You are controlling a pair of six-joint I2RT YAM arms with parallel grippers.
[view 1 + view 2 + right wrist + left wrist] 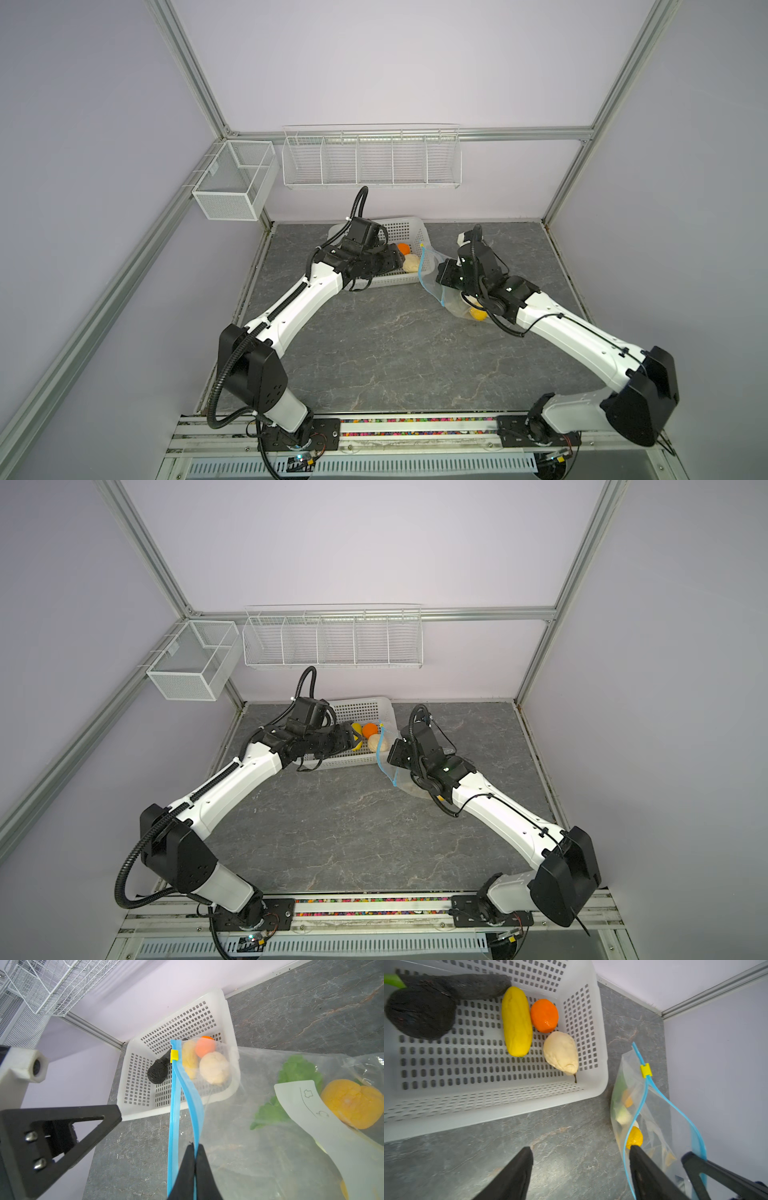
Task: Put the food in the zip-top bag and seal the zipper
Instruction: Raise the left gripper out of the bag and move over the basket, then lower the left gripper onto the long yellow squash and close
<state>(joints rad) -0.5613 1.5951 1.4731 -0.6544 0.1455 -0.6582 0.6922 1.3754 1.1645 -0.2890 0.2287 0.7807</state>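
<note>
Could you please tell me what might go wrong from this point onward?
1. The right claw pinches just one lip of the zipper; the thin strip could slip and the zip-top bag mouth sag shut.
2. The open left claw hangs close to that mouth and might snag it.
3. The long yellow piece in the basket may jam crosswise.

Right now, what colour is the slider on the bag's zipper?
Yellow; the slider shows best in the left wrist view.
</note>
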